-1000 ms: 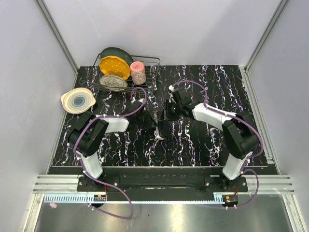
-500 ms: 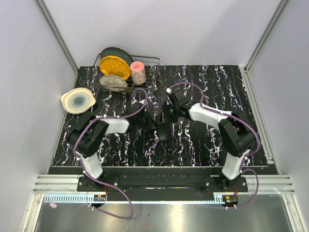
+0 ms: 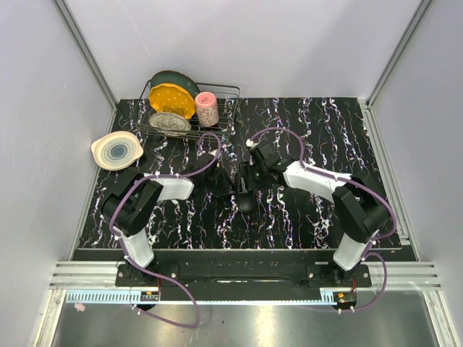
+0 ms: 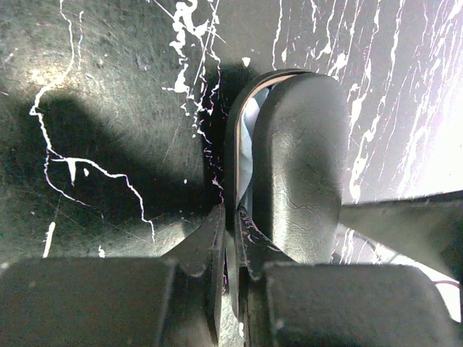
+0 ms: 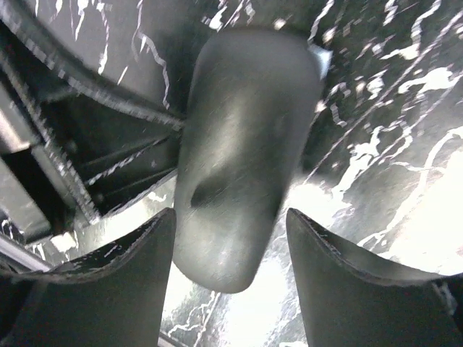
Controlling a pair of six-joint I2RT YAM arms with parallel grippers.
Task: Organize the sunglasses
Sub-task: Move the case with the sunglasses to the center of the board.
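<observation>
The black glasses case (image 3: 243, 194) lies mid-table between the two arms. In the left wrist view the case (image 4: 296, 159) is slightly ajar, with a sliver of light blue (image 4: 246, 144) showing in the gap. My left gripper (image 4: 230, 213) is shut on the thin rim of the case's shell; in the top view it (image 3: 226, 185) is at the case's left side. My right gripper (image 5: 231, 217) is open, its fingers either side of the case (image 5: 242, 144) and just above it, not touching; in the top view it (image 3: 253, 175) is behind the case. The sunglasses are hidden.
A wire dish rack (image 3: 228, 90) at the back left holds a yellow plate (image 3: 172, 100), other plates and a pink cup (image 3: 207, 108). A pale bowl (image 3: 116, 150) sits at the left table edge. The table is black marbled.
My right gripper has shifted forward and lower over the case. The case has moved from more upright to lying nearly closed. The left gripper has kept its hold.
</observation>
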